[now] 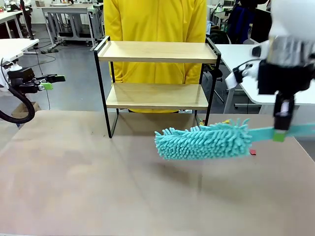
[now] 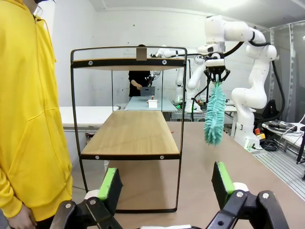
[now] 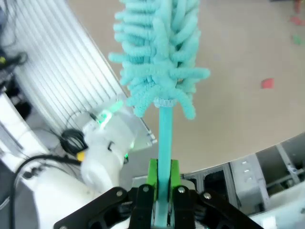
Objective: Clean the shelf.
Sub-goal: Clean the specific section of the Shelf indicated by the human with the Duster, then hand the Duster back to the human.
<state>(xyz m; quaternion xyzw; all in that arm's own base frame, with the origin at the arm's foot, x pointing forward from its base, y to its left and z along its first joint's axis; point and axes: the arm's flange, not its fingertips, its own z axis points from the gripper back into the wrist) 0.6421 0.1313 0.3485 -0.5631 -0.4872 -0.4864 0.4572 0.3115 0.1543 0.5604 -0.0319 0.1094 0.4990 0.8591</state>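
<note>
Your right gripper (image 3: 162, 179) has its green pads (image 3: 152, 172) clamped on the thin handle of a turquoise duster (image 1: 204, 140), whose fluffy head hangs level above the brown table (image 1: 98, 187), clear of its surface. Your left gripper (image 2: 167, 183) waits at the table's left side with fingers spread wide, holding nothing. The shelf (image 1: 156, 78) stands at the table's far edge, both boards bare, just beyond the duster and in front of a person in a yellow hoodie (image 1: 155, 22).
</note>
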